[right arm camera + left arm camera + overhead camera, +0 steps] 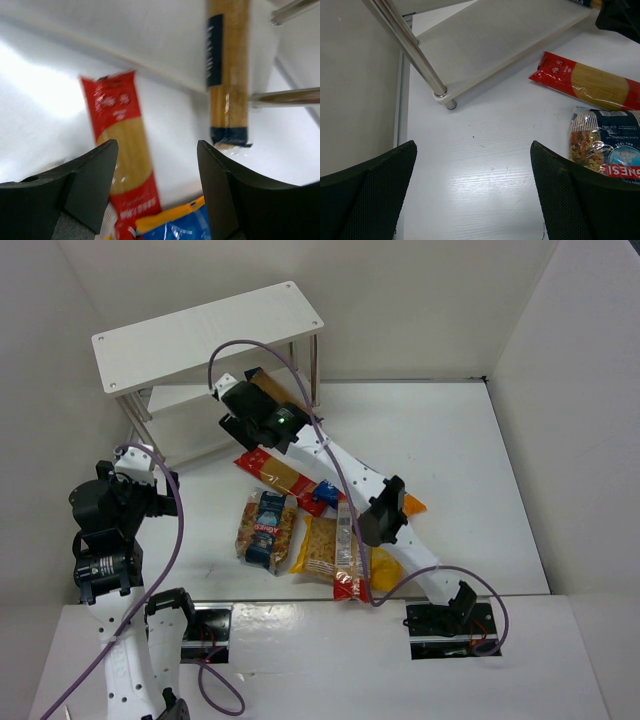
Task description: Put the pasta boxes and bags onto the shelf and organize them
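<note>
The counter [450, 460] carries the shelf [200, 335]. My right pincer [155, 150] hangs spread and empty just before the shelf's lower board. There the tan-and-blue spaghetti pack [227, 75] lies with one end overhanging; I judge it needs pushing deeper. My left pincer [472, 150], also spread, hovers off the shelf's near corner. The red spaghetti pack [122, 150] lies just before the shelf, crowding any low approach.
</note>
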`<control>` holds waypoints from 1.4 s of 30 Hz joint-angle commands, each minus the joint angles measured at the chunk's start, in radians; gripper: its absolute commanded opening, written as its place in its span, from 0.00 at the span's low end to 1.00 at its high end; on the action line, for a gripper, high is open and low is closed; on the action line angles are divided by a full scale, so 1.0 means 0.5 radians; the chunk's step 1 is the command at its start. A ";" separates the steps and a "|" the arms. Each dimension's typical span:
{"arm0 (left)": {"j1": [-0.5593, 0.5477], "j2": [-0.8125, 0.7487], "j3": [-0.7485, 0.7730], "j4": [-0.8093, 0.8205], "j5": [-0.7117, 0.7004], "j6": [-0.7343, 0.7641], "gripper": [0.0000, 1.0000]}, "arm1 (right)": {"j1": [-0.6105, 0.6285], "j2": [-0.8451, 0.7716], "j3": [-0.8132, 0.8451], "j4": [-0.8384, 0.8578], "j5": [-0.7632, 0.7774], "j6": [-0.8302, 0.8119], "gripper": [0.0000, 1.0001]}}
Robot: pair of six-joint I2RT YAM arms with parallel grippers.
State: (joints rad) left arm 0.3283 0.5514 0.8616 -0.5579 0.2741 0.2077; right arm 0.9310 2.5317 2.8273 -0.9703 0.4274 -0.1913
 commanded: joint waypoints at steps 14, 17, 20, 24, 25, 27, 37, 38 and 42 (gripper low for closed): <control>-0.025 0.044 0.035 0.002 0.093 0.036 1.00 | -0.210 -1.780 -2.717 0.909 -0.499 0.291 0.84; -0.025 0.066 0.035 0.002 0.075 0.036 1.00 | -0.574 -2.081 -3.089 0.971 -0.532 0.291 0.85; -0.043 0.130 0.035 0.002 0.032 0.017 1.00 | -0.971 -2.253 -3.301 0.950 -0.698 0.266 0.85; -0.061 0.176 0.035 0.002 -0.051 -0.032 1.00 | -1.551 -2.409 -3.485 0.950 -0.803 0.189 0.85; -0.061 0.198 0.035 0.002 -0.051 -0.032 1.00 | -1.601 -2.479 -3.504 0.931 -0.857 0.189 0.85; -0.061 0.219 0.035 0.002 -0.051 -0.056 1.00 | -1.735 -2.544 -3.531 0.931 -0.934 0.189 0.87; -0.080 0.161 0.035 0.002 -0.051 -0.056 1.00 | -1.785 -2.765 -3.620 0.815 -0.901 0.296 0.88; -0.080 0.137 0.035 0.002 -0.051 -0.056 1.00 | -1.785 -2.796 -3.639 0.836 -0.901 0.297 0.88; -0.080 0.091 0.035 0.002 -0.051 -0.056 1.00 | -1.822 -2.879 -3.663 0.857 -0.849 0.315 0.88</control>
State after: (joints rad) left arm 0.2916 0.6170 0.8616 -0.5766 0.2478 0.2020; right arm 0.0368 1.1515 1.0058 -0.5560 -0.0143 -0.0563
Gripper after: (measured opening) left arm 0.997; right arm 0.879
